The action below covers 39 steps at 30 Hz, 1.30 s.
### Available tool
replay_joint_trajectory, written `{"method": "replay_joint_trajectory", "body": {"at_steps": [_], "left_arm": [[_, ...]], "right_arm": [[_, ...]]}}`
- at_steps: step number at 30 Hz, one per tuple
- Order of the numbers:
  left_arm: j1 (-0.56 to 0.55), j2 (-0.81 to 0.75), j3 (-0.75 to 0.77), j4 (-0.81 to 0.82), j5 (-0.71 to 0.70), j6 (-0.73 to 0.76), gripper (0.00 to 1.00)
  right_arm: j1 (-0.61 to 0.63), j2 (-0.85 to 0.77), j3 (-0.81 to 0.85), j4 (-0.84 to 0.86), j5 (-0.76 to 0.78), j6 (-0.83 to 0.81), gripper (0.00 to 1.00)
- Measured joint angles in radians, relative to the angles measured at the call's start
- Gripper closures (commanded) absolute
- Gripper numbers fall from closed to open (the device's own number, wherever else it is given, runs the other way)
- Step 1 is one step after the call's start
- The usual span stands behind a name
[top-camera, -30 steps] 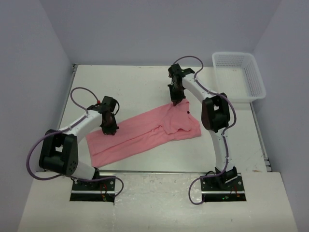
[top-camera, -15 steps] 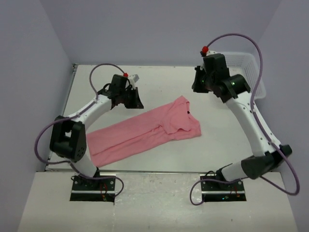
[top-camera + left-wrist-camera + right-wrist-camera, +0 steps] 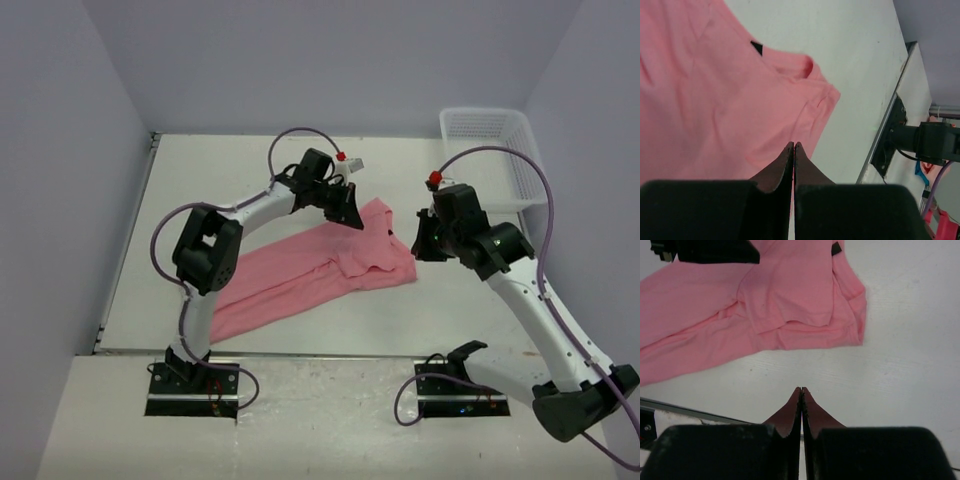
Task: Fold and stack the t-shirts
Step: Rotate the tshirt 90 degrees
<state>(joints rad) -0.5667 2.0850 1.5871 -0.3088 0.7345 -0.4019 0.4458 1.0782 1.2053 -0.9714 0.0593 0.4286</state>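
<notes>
Pink t-shirt (image 3: pixel 300 270) lying rumpled on the table (image 3: pixel 230 170); both grippers closed, empty.
The left gripper (image 3: pixel 793 145) is hanging, fingers together, over the shirt's collar end, where a dark tag (image 3: pixel 756 47) is showing, unreadable; the right gripper (image 3: pixel 800 389), likewise pinching nothing, is pointing at bare table just beside the shirt.

A white plastic mesh basket (image 3: pixel 533 165) sits at the far right corner of the table (image 3: pixel 250 160), close to the right wall. The tabletop is white and matte. Pale grey-lilac walls (image 3: pixel 330 60) enclose it on three sides. A speckled off-white board (image 3: pixel 320 430) runs along the near edge.
</notes>
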Motion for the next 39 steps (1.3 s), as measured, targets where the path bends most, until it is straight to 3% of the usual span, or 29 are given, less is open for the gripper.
{"method": "replay_joint_trajectory", "body": {"at_steps": [6, 12, 22, 27, 30, 39], "left_arm": [[-0.058, 0.19, 0.22, -0.045, 0.001, 0.019, 1.0], [-0.069, 0.342, 0.285, -0.148, -0.031, 0.02, 1.0], [-0.069, 0.462, 0.59, -0.365, -0.196, 0.073, 1.0], [-0.041, 0.512, 0.68, -0.381, -0.211, 0.082, 1.0], [0.0, 0.518, 0.69, -0.379, -0.206, 0.082, 1.0], [0.222, 0.522, 0.713, -0.38, -0.222, 0.119, 1.0]], "right_arm": [[0.001, -0.099, -0.049, -0.013, -0.006, 0.014, 1.0], [0.001, -0.165, -0.06, -0.014, -0.003, 0.016, 1.0], [0.003, -0.181, -0.118, -0.007, -0.052, 0.024, 1.0], [0.045, -0.168, -0.17, 0.025, -0.113, 0.038, 1.0], [0.115, -0.103, -0.187, 0.045, -0.122, 0.044, 1.0], [0.284, 0.325, -0.132, 0.193, -0.134, 0.05, 1.0]]}}
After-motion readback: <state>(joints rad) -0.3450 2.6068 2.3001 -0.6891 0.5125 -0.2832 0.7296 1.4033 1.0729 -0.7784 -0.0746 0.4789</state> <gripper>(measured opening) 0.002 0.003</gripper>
